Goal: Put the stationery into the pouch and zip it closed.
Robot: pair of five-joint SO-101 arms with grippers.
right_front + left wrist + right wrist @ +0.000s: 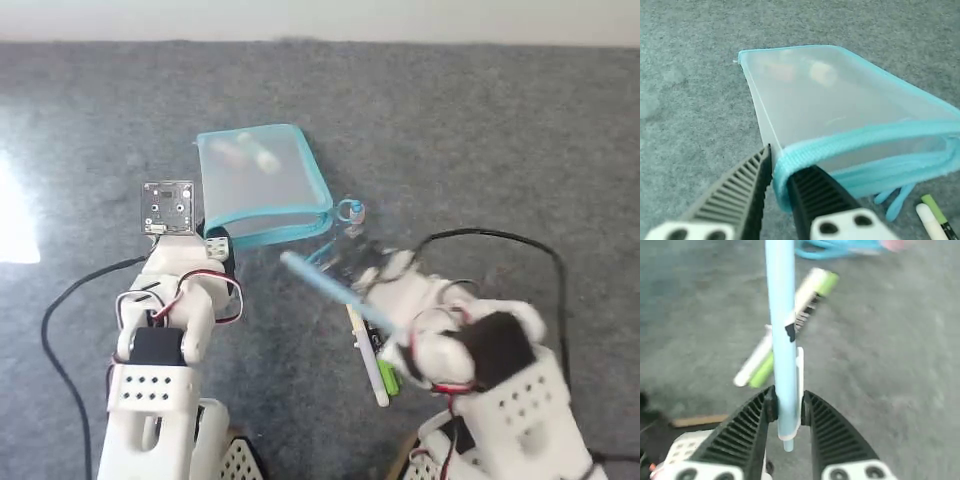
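The pouch (262,185), translucent with a turquoise zip edge, lay with its far end on the grey table (500,130) in front of the left arm, its open mouth held up off the table and turned toward both arms. Through its wall (840,110), 2 pale shapes (820,72) showed at the closed far end, too blurred to name. The left gripper (781,162) was pinched nearly closed on the mouth's corner, the turquoise edge caught between its 2 ribbed fingers; from above it (218,245) sat at the pouch's near corner. The zip pull (350,210) lay just beside the mouth's other corner. Near it, the right gripper (788,395) was clamped tight on a light blue pen (780,315), which pointed toward the pouch's mouth (320,282). A few white and green pens (378,375) (810,290) lay together on the table beneath that arm.
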